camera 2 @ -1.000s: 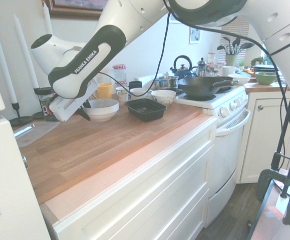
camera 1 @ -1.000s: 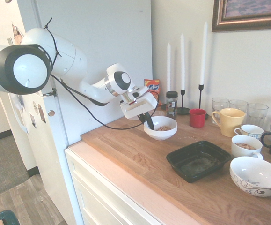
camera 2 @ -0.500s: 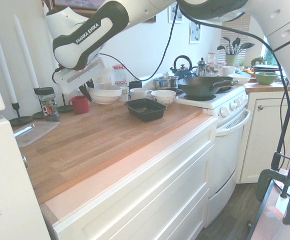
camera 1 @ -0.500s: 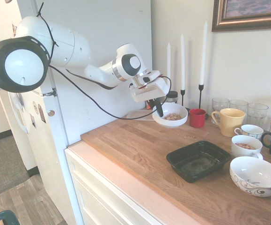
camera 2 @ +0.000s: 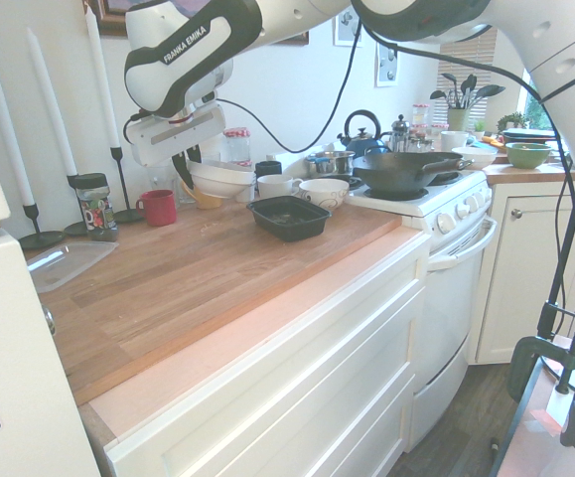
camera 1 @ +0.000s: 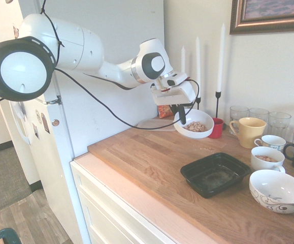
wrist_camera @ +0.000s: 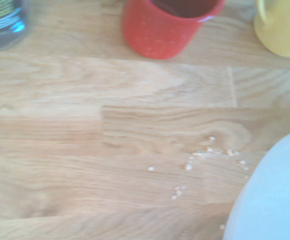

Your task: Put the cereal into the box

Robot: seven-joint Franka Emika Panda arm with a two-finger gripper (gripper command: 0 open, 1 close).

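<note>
My gripper [camera 1: 182, 115] is shut on the rim of a white bowl [camera 1: 196, 121] and holds it in the air above the wooden counter [camera 1: 152, 162]. Inside the bowl lies the cereal [camera 1: 194, 127], a small tan heap. The same bowl [camera 2: 221, 180] hangs under the gripper [camera 2: 186, 171] in the second exterior view, and its white side [wrist_camera: 270, 200] fills a corner of the wrist view. The box [camera 1: 215, 174], a shallow black tray, sits on the counter nearer the front and to the right of the bowl; it also shows as the black tray [camera 2: 289, 216].
A red cup [camera 1: 217, 127], a yellow mug [camera 1: 248, 131], glasses [camera 1: 258, 116], candles [camera 1: 220, 56], other white bowls [camera 1: 278, 190] and cups [camera 1: 267, 158] crowd the counter's back and right. Crumbs [wrist_camera: 205, 155] lie on the wood. A spice jar [camera 2: 92, 207] and clear flat container [camera 2: 69, 263] stand left.
The gripper has lifted the bowl of cereal off the counter and carried it up and toward the cups and the black tray.
</note>
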